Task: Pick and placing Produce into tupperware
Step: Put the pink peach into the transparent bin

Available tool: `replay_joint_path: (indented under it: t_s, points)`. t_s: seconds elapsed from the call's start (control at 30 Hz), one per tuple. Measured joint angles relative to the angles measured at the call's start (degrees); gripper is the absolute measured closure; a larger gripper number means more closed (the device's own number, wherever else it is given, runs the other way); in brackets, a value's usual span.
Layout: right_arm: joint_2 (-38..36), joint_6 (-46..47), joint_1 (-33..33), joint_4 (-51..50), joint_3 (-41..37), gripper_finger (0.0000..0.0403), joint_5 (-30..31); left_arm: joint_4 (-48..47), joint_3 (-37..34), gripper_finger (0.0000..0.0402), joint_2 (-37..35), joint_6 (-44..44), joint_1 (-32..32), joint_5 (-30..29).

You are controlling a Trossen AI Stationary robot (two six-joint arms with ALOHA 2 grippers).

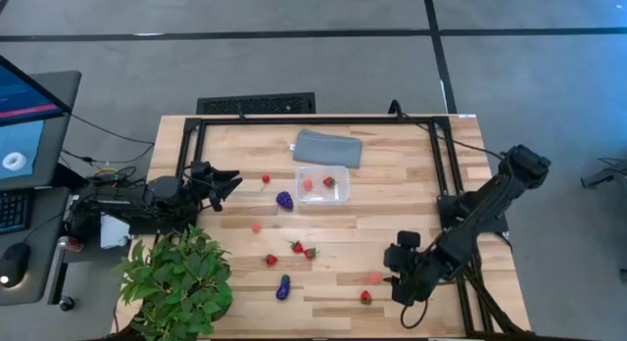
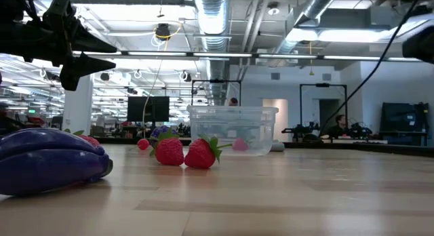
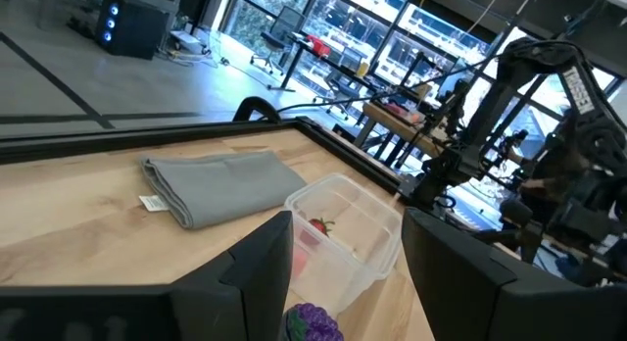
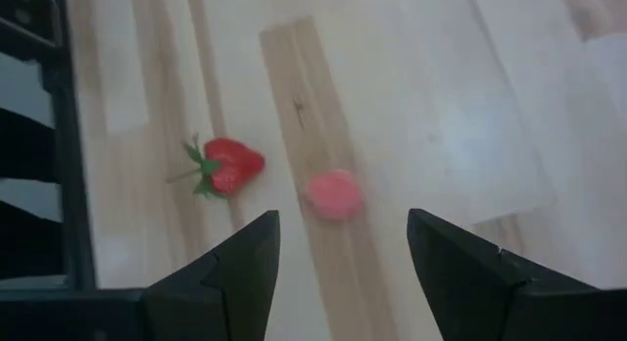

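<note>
The clear tupperware stands mid-table, with a strawberry and a pinkish bit inside it. Loose produce lies on the wood: a strawberry, a purple piece, a pink bit, three strawberries around, and a second purple piece. My left gripper hovers open, left of the box, which shows in its wrist view as the tupperware. My right gripper is open above a pink bit and a strawberry, touching neither.
A flat grey pad lies just beyond the box toward the far edge. A large leafy plant fills the near-left corner. A black frame borders the table. Bare wood lies between the box and the right arm.
</note>
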Motion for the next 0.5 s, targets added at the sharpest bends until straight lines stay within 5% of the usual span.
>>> replay_joint_path:
  t_s: [0.5]
  points:
    - [9.30,1.98,-0.27,8.40,-0.02,0.0155,-0.45,0.02,-0.02,0.0219,-0.02,-0.94,-0.01,0.02]
